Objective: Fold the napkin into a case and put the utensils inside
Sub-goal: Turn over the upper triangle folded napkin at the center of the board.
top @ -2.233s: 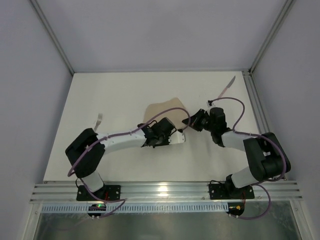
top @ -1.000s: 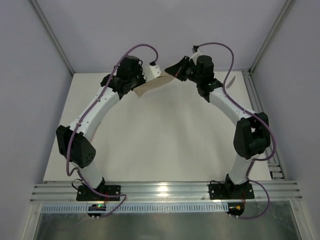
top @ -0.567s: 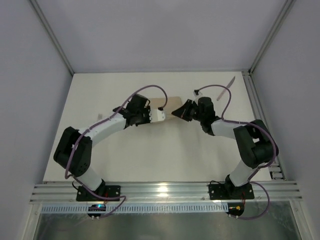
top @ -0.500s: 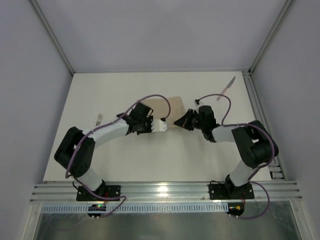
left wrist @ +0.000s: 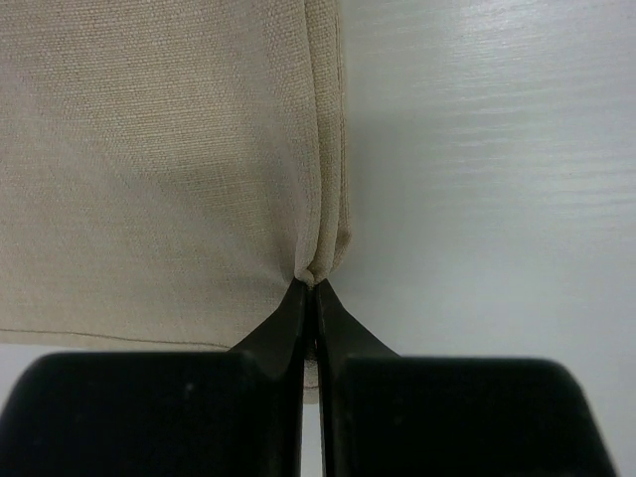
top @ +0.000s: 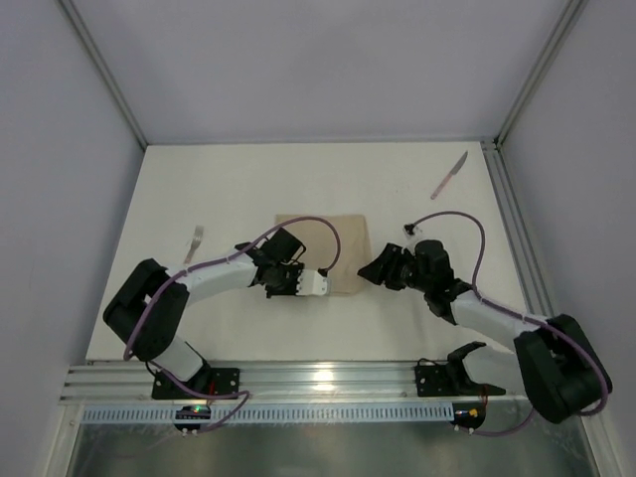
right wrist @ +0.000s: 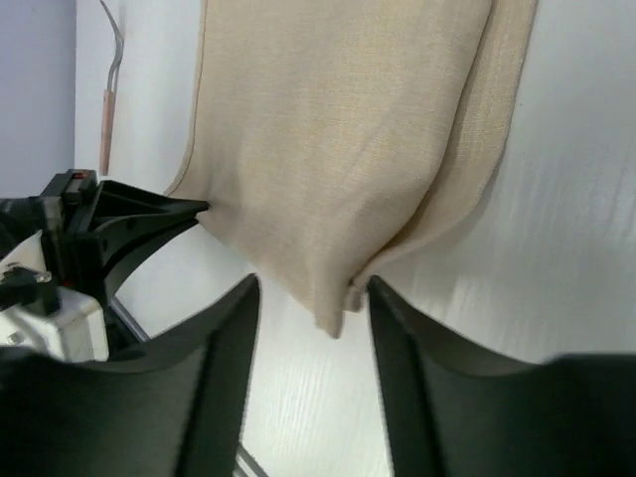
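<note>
Left gripper (left wrist: 311, 286) is clamped shut on the napkin (left wrist: 149, 149) edge. Right gripper (right wrist: 308, 298) is spread open, with a napkin corner between its fingers.

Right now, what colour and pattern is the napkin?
The napkin is plain beige; clearest in left wrist view.

**No readable text in any view**

No words, numbers, brand marks or signs can be read here. The napkin (left wrist: 149, 149), directly ahead of the left gripper (left wrist: 310, 288), is plain woven cloth with no print or tag.
</note>
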Controlling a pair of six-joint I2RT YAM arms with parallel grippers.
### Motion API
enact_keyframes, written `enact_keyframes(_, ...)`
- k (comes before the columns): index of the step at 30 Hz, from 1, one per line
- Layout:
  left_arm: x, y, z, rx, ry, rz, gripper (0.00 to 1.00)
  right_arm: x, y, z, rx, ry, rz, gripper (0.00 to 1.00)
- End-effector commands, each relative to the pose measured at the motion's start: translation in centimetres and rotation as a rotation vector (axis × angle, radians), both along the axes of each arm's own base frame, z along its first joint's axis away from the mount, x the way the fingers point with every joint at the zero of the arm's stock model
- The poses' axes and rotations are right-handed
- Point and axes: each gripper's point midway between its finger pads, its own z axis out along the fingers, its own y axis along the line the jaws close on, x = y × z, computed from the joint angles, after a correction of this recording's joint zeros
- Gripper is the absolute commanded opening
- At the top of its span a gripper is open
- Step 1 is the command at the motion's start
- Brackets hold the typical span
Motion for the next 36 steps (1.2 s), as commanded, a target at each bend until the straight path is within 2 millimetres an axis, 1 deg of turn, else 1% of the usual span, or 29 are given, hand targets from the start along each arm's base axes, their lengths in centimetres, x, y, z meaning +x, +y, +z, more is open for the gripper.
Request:
enact_keyframes(1,-0.8,0.6,0.1,0.019,0.029,0.011,0.0,0.4,-1.9,5.0,-0.129,-0.189,0.009,0.59)
enact_keyframes(2,-0.6,0.5,0.3,0.013,0.024,0.011,0.0,-0.4,-2.7,5.1,-0.174,-0.186,0.015,0.63)
enact_keyframes(3,-0.8,0.3,0.5,0.003,0.031,0.008,0.0,-0.7,-3.1,6.0,-0.199,-0.226,0.024,0.69)
enact_keyframes(4,-0.9,0.2,0.7,-0.004,0.033,0.004,0.0,-0.6,-3.3,8.0,-0.211,-0.301,0.038,0.7)
enact_keyframes(5,-0.9,0.0,1.2,-0.022,0.025,0.0,0.0,-1.0,-3.7,10.3,-0.248,-0.436,0.075,0.72)
enact_keyframes(7,-1.3,-0.2,1.5,-0.052,0.045,-0.011,0.0,-1.3,-3.6,13.1,-0.275,-0.609,0.134,0.73)
enact_keyframes(8,-1.3,-0.1,1.9,-0.061,0.041,-0.013,0.0,-1.2,-3.6,15.4,-0.325,-0.792,0.177,0.73)
enact_keyframes(10,-1.3,0.2,2.1,-0.072,0.048,-0.017,0.0,-1.3,-3.1,17.3,-0.365,-0.993,0.23,0.73)
enact_keyframes(11,-1.1,0.3,2.3,-0.078,0.048,-0.015,0.0,-1.3,-2.8,17.8,-0.415,-1.087,0.27,0.73)
enact_keyframes(13,-1.1,0.0,2.9,-0.109,0.063,-0.023,0.0,-1.5,-1.8,17.7,-0.431,-1.164,0.342,0.73)
enact_keyframes(14,-1.2,0.4,3.1,-0.11,0.08,-0.013,0.0,-2.5,-0.7,16.8,-0.426,-1.18,0.453,0.73)
enact_keyframes(15,-1.1,0.5,3.2,-0.112,0.085,-0.011,0.0,-2.9,0.9,16.6,-0.496,-1.255,0.587,0.73)
enact_keyframes(16,-1.0,0.5,3.4,-0.115,0.086,-0.012,0.0,-4.1,1.2,13.8,-0.549,-1.173,0.714,0.73)
enact_keyframes(17,-1.1,0.7,3.4,-0.116,0.092,-0.009,0.0,-3.8,1.2,12.5,-0.642,-1.149,0.749,0.73)
enact_keyframes(18,-1.2,0.5,3.4,-0.123,0.093,-0.013,0.0,-4.6,2.5,11.0,-0.688,-1.151,0.853,0.73)
enact_keyframes(19,-1.3,0.5,3.3,-0.124,0.098,-0.014,0.0,-4.1,2.8,10.6,-0.698,-1.127,0.832,0.73)
enact_keyframes(21,-1.1,0.6,2.9,-0.122,0.092,-0.008,0.01,-2.1,2.8,11.3,-0.671,-1.028,0.663,0.7)
enact_keyframes(22,-1.1,0.6,2.7,-0.118,0.092,-0.005,0.06,-1.1,2.9,10.8,-0.599,-0.867,0.549,0.63)
enact_keyframes(23,-1.0,0.7,2.6,-0.11,0.089,0.003,0.09,-0.3,2.5,10.5,-0.569,-0.767,0.475,0.49)
enact_keyframes(24,-0.9,0.8,2.4,-0.103,0.089,0.01,0.14,0.1,2.9,11.3,-0.488,-0.695,0.453,0.46)
enact_keyframes(25,-0.8,0.8,2.3,-0.099,0.093,0.02,0.26,1.0,2.0,9.8,-0.4,-0.497,0.354,0.43)
enact_keyframes(27,-1.0,0.8,2.5,-0.101,0.107,0.033,0.36,0.9,2.1,8.5,-0.28,-0.337,0.323,0.42)
enact_keyframes(28,-1.1,0.6,2.8,-0.116,0.112,0.047,0.47,1.2,1.8,7.2,-0.22,-0.211,0.265,0.42)
enact_keyframes(30,-1.5,0.4,3.6,-0.14,0.131,0.072,0.53,0.7,2.3,6.2,-0.173,-0.122,0.284,0.41)
enact_keyframes(31,-1.7,0.3,4.0,-0.156,0.138,0.087,0.61,0.2,2.6,5.6,-0.157,-0.076,0.299,0.41)
enact_keyframes(32,-1.7,0.1,5.1,-0.181,0.121,0.096,0.61,0.1,2.8,4.4,-0.145,-0.011,0.3,0.41)
enact_keyframes(33,-1.8,0.0,5.7,-0.199,0.127,0.129,0.61,0.0,3.0,3.9,-0.142,0.013,0.306,0.42)
enact_keyframes(35,-2.1,-0.1,7.2,-0.234,0.125,0.152,0.56,-0.1,2.4,2.1,-0.186,0.076,0.304,0.42)
enact_keyframes(36,-2.1,-0.3,7.9,-0.246,0.129,0.174,0.46,0.0,2.3,1.8,-0.194,0.083,0.297,0.42)
